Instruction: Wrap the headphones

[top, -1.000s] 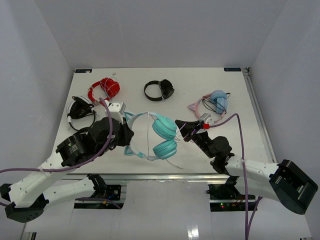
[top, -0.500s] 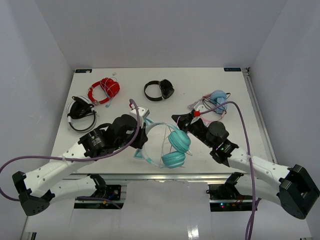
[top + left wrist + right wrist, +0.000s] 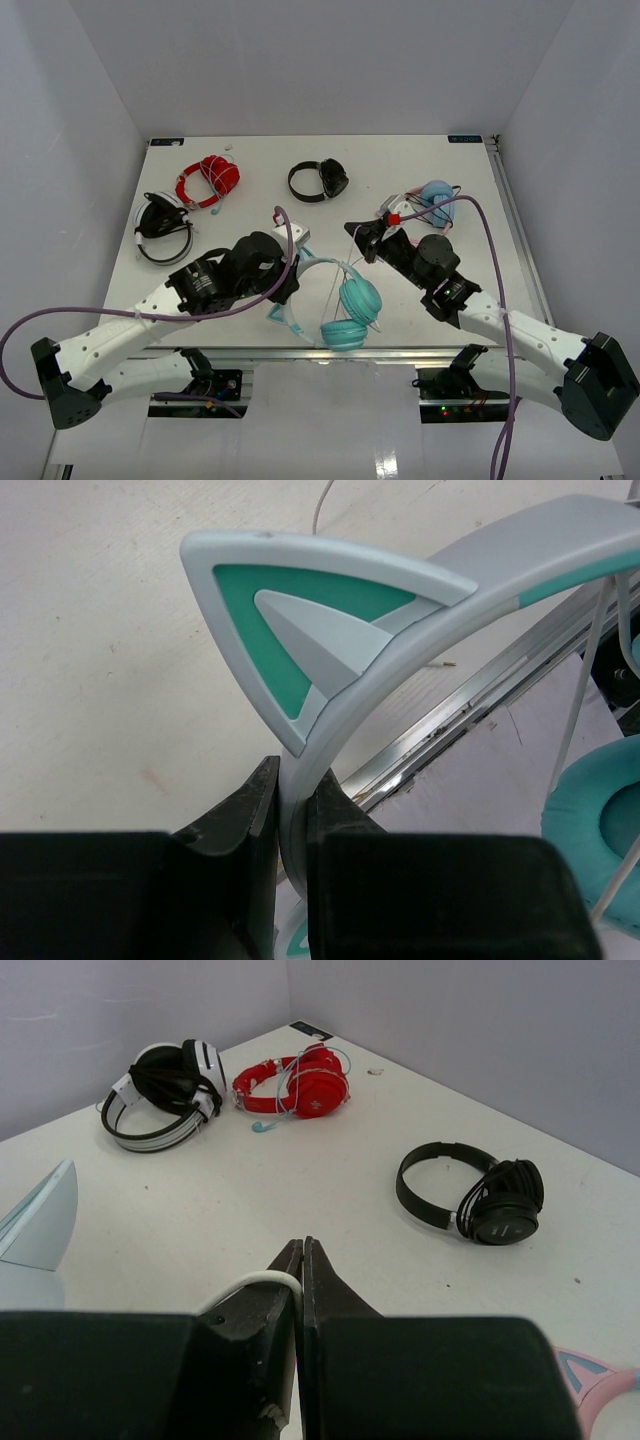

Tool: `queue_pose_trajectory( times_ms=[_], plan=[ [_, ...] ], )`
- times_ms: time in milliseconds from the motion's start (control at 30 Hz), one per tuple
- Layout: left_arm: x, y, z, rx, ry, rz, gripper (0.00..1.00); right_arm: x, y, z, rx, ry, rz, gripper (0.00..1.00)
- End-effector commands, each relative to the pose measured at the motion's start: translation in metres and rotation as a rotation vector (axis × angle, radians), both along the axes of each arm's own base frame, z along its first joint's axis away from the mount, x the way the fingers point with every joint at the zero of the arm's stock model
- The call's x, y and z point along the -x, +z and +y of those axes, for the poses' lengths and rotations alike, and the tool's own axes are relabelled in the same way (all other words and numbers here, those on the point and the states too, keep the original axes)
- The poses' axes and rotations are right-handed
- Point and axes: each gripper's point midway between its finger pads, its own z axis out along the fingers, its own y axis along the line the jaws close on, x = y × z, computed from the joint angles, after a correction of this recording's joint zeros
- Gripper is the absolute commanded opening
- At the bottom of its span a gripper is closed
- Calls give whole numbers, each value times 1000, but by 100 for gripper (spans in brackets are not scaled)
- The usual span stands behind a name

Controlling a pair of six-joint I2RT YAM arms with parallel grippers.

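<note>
The headphones (image 3: 360,298) — teal, cat-eared, cups together — are near the table (image 3: 400,160) edge.

the headphones (image 3: 360,298) are teal and white, the table (image 3: 400,160) white.

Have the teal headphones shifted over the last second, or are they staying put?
Yes. The headphones have moved toward the table's near edge and a little to the right in the top view, farther from the black headphones.
</note>
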Motion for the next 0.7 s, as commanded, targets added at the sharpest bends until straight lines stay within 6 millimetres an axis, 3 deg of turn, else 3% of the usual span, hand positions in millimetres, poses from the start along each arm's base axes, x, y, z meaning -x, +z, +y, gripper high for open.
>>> queue_pose_trajectory(
  times_ms=[0,300,500,667],
  plan=[
    [18,-5,-5,-4,-109,39,0,-15,51,-9,-96,-75,-101,8],
    [-3,-35,20,-210,9,30,0,-16,59,1,64,-24,-35,8],
    [-35,-41,41,-354,216,-38,0,-11,34,9,232,44,120,8],
    [-52,-41,46,-408,341,-64,0,5,18,19,284,136,268,8]
  ],
)
